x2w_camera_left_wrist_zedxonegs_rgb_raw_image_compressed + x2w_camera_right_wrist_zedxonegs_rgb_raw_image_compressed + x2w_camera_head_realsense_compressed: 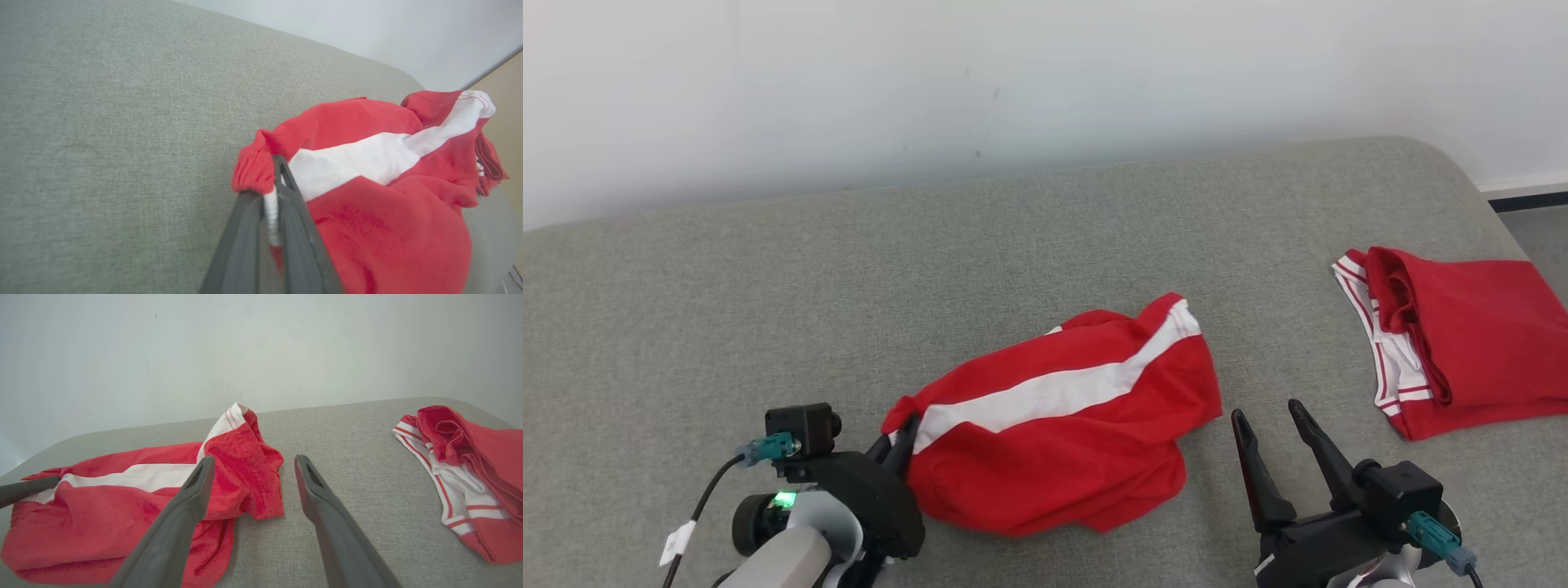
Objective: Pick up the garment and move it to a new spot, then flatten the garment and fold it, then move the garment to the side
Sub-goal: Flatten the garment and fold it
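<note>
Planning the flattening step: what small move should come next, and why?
Probably move the open right end effector left onto the free edge of the crumpled garment and close: the left end effector is shut on one corner, so a second grip could spread it flat.

Plain white wall [1045, 82] along the back, a few faint specks on it, evenly lit. Below it a wide grey fabric surface [768, 310], woven texture, far right corner rounded. Past that corner, a dark skirting strip [1531, 198] and a sliver of grey floor [1549, 235].
</note>
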Robot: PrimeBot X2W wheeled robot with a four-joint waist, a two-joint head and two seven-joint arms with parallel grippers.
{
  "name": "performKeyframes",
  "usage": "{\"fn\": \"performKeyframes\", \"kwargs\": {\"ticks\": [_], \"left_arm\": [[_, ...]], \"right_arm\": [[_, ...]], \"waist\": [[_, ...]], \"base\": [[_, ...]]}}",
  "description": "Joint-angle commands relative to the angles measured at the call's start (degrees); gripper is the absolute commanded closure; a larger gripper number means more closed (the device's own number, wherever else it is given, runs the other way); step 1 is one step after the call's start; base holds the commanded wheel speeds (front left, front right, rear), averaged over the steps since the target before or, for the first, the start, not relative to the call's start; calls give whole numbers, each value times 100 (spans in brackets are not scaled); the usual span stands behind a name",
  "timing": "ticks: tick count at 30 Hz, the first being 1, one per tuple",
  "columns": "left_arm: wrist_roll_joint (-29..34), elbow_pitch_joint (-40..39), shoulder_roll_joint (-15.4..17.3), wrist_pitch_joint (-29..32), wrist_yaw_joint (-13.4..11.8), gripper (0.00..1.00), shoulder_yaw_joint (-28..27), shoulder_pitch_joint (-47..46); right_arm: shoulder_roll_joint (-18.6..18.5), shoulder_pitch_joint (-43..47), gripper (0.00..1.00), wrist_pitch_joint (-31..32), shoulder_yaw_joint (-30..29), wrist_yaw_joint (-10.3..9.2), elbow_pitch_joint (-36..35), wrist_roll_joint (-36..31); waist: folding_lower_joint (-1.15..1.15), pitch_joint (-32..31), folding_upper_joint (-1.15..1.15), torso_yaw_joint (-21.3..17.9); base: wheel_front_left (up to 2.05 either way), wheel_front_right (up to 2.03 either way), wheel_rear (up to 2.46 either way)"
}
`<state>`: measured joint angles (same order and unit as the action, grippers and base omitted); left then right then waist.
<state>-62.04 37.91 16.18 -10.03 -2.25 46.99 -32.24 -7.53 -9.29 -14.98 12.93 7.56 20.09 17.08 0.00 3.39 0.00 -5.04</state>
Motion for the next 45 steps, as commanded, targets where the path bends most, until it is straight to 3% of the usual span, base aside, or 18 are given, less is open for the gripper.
{"fn": "performKeyframes", "kwargs": {"ticks": [1,8,26,27,28,36,40,45], "left_arm": [[104,20,59,-63,-63,100,22,92],[729,232,270,-301,-715,100,233,-45],[440,4,268,-359,-740,98,31,178],[387,-46,268,-376,-726,64,-20,213],[383,-84,283,-381,-728,0,-40,236],[439,-528,432,-492,-806,0,-325,648],[662,-1040,545,-519,-865,0,-815,1033],[1392,-1866,516,-517,-1015,0,-1657,1582]], "right_arm": [[-49,54,0,-25,-3,-16,11,18],[-54,76,0,-25,-24,-16,-5,11],[-2,98,0,-25,-133,-16,-22,-14],[1,105,0,-25,-136,-16,-23,-17],[0,111,0,-25,-138,-16,-22,-20],[12,108,0,-25,-163,-16,-5,-26],[-21,82,0,-25,-161,-16,10,-19],[-58,-128,0,20,-29,-16,50,-24]], "waist": [[0,3,0,-17],[0,7,0,-95],[0,-4,0,-38],[0,-10,0,-28],[0,-17,0,-18],[0,-96,0,49],[0,-136,0,114],[0,-128,0,183]], "base": [[0,0,0],[0,0,0],[0,0,0],[0,0,0],[0,0,0],[0,0,0],[0,0,0],[0,0,0]]}}
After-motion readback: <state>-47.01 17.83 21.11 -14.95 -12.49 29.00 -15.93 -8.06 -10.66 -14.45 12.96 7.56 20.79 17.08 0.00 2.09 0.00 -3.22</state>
